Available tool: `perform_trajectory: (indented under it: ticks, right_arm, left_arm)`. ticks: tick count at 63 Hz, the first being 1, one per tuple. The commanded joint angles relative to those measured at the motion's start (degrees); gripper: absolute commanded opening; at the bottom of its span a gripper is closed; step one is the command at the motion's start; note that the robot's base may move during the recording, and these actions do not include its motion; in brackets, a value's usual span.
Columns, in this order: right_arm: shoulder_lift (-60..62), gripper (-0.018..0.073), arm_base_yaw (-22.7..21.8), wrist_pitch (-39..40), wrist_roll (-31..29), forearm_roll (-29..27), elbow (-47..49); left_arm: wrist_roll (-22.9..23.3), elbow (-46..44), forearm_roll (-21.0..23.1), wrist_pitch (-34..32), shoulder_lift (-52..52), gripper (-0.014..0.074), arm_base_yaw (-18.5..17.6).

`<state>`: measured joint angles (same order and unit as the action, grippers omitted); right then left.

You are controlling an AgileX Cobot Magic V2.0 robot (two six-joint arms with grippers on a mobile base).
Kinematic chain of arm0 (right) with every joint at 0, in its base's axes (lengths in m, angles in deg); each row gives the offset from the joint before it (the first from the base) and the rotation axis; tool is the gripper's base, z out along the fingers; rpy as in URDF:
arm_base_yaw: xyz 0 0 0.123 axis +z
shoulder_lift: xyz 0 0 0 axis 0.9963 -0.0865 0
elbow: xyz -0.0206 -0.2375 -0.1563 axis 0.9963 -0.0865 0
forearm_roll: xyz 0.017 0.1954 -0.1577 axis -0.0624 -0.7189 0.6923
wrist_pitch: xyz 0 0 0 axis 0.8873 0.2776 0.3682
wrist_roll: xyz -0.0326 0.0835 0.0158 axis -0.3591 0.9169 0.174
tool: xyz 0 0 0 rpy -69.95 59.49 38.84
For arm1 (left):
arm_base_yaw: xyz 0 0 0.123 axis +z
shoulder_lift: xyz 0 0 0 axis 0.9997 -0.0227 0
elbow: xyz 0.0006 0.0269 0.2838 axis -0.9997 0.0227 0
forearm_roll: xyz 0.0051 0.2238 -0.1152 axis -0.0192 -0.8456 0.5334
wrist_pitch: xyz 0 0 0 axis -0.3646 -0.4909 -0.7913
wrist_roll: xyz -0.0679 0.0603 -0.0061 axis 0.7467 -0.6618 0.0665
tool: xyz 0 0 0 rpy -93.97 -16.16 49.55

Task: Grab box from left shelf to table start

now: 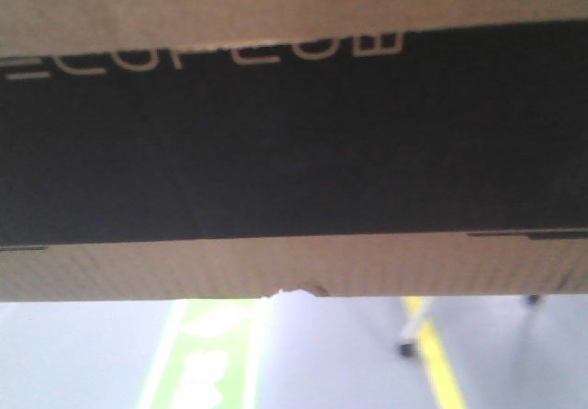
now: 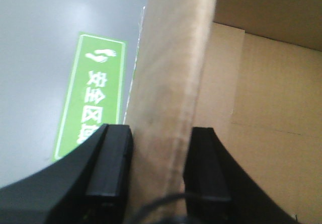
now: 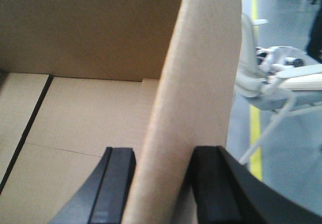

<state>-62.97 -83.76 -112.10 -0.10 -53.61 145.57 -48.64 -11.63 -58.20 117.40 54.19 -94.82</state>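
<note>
Logged the box [image 1: 294, 133] filling the front view nearly edge to edge, very close to the lens. Noted a wide black panel [image 1: 386, 152] across its middle, pale lettering [image 1: 230, 55] cut off along the top, a brown corrugated strip beneath, and a small nick [image 1: 299, 291] in the lower edge. Saw grey floor [image 1: 83, 354] below that edge, with a green painted marking [image 1: 202, 354] and a yellow line [image 1: 436, 363].

Left wrist view: found the left end effector [image 2: 158, 151] clenched on an upright cardboard wall of the box, one black finger [image 2: 113, 168] on the outer face and the other on the inner face, both pressed to the board. Noted box interior right of the wall, green painted marking with white characters left of it.

Right wrist view: found the right end effector [image 3: 163, 158] likewise grasping an upright wall of the box, fingers flat on either face. Noted box interior at left, a blurred pale frame [image 3: 274, 78] and the yellow line at right.

Could not tell what, if anything, supports the box from below.
</note>
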Motion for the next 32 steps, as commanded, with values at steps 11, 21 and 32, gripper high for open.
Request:
perform_trajectory:
  ticks: [11,21,32]
  right_arm:
    - [-1.1,0.0056,0.2,7.3,-0.4,-9.0,1.6]
    - [-1.1,0.0056,0.2,7.3,-0.4,-9.0,1.6]
    - [-1.1,0.0056,0.2,7.3,-0.4,-9.0,1.6]
  left_arm:
    - [-4.2,-2.3,18.1,-4.3,0.4,-0.0012,-1.3]
    - [-4.2,-2.3,18.1,-4.3,0.4,-0.0012,-1.3]
    - [-4.2,-2.3,18.1,-4.3,0.4,-0.0012,-1.3]
